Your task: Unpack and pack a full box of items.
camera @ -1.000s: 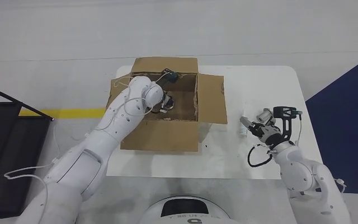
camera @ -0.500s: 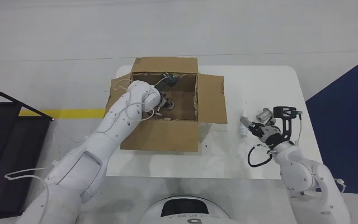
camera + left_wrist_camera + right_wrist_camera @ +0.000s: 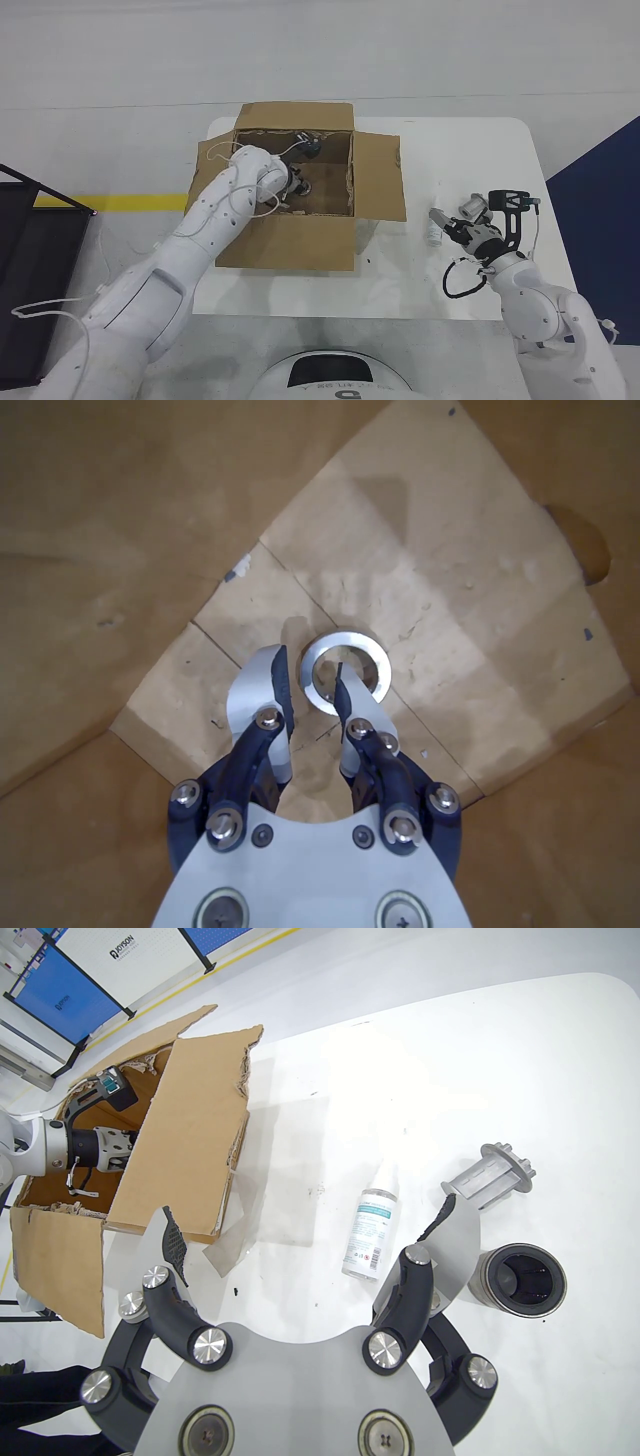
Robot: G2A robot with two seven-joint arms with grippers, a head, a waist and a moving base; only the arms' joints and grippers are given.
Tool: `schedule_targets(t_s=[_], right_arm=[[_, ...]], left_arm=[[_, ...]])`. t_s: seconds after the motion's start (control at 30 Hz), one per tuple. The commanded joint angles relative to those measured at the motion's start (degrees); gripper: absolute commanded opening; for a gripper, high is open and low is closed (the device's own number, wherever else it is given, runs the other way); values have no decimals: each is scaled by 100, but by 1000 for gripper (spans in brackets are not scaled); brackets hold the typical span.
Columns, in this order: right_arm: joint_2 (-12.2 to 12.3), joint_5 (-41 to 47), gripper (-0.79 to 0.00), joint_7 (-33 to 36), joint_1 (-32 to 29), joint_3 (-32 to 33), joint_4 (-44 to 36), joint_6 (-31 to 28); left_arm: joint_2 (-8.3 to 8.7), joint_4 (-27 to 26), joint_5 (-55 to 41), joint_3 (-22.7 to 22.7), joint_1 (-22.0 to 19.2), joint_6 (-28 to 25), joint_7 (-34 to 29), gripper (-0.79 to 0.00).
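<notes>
An open cardboard box [image 3: 378,176] stands on the white table [image 3: 460,150]. On the box floor [image 3: 450,610] lies a silver metal ring [image 3: 345,672]. My left gripper [image 3: 310,680] is down inside the box, open, with one finger [image 3: 280,670] just outside the ring and the other inside its hole. Neither pad presses the ring wall. In the top view the left gripper [image 3: 298,184] sits in the middle of the box. My right gripper [image 3: 310,1213] hangs open above the table to the right of the box, holding nothing.
A small clear spray bottle [image 3: 371,1233] lies on the table by the right gripper. Beside it are a flanged grey metal part [image 3: 492,1175] and a dark hollow cylinder [image 3: 522,1280]. The box's side flap [image 3: 200,1128] folds out toward them.
My left arm has shifted a little inside the box, bringing its gripper down around the ring. The right arm and the items on the table have not moved.
</notes>
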Motion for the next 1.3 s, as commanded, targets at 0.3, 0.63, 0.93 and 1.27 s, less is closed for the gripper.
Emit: schedule_targets(t_s=[0.3, 0.63, 0.93, 1.27], right_arm=[[0, 0, 0, -1, 0, 0, 0, -1], [0, 0, 0, -1, 0, 0, 0, -1], [0, 0, 0, -1, 0, 0, 0, -1], [0, 0, 0, -1, 0, 0, 0, -1]], left_arm=[[-134, 409, 220, 185, -72, -47, 68, -533], [-265, 700, 194, 277, -154, -258, 150, -785], [-262, 612, 345, 234, -157, -434, 441, -785], [282, -769, 53, -910, 629, -1083, 1212, -785]])
